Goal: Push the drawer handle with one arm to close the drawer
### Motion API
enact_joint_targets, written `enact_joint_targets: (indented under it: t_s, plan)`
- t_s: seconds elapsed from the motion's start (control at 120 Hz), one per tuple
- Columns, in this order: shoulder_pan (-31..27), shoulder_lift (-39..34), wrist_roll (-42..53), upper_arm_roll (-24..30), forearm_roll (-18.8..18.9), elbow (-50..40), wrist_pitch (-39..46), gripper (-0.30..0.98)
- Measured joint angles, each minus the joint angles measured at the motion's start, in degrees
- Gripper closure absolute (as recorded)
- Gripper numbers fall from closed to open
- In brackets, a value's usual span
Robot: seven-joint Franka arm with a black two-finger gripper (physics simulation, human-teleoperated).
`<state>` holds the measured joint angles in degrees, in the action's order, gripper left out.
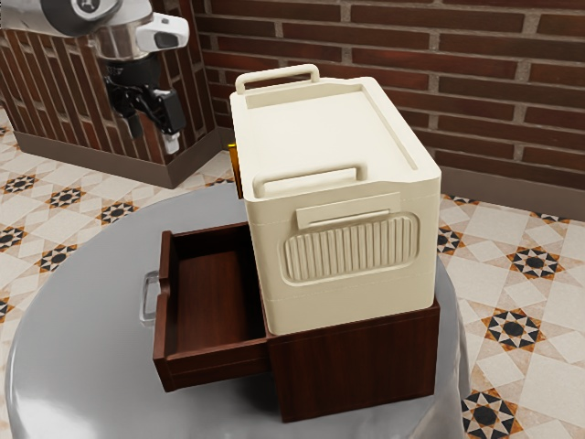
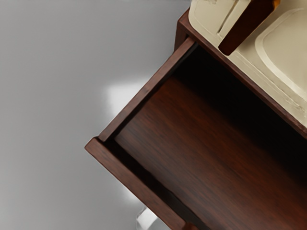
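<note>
End effector [image 1: 154, 140] gapes empty at upper left, likely at the approach, and must next lower outside the handle [image 1: 143, 300] to push the drawer [image 1: 215, 355].

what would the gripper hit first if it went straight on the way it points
Likely the open drawer, near its front panel: the gripper points downward. Depth is unclear; the handle could come first.

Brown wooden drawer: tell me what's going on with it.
The dark brown wooden drawer stands open, its clear looped handle facing out; a cream rectangular box sits on its cabinet. I am to push it shut, but my black two-finger claw hangs open in the air, touching neither drawer nor handle.
</note>
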<state>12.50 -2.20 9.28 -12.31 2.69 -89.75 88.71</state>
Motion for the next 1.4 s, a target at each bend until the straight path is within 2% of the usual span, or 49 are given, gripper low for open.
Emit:
enact_joint_targets:
  t_s: [0.2, 0.258, 0.333, 0.367, 0.55, 0.733, 0.892, 1.1, 1.4]
  plan:
    - [0.5, 0.3, -0.2, 0.0, -0.3, -0.4, 0.0, 0.00]
    - [0.6, -1.6, -0.3, 0.0, -0.3, -3.1, -0.1, 0.00]
    - [0.1, -6.4, -0.4, 0.0, -0.3, -10.8, -0.2, 0.01]
    - [-0.2, -8.5, -0.5, -0.1, -0.3, -13.9, -0.1, 0.06]
    - [-0.5, -16.0, 0.9, -0.4, 0.6, -26.5, 2.9, 0.50]
    - [-0.6, -19.1, 6.3, -2.3, 4.7, -37.8, 12.1, 0.69]
    - [-0.7, -21.4, 12.5, -2.7, 7.2, -47.3, 21.2, 0.75]
    - [-0.7, -25.1, 19.3, -3.7, 8.2, -56.7, 29.2, 0.77]
    - [-0.6, -23.3, 28.3, -3.6, 8.3, -59.4, 37.5, 0.78]
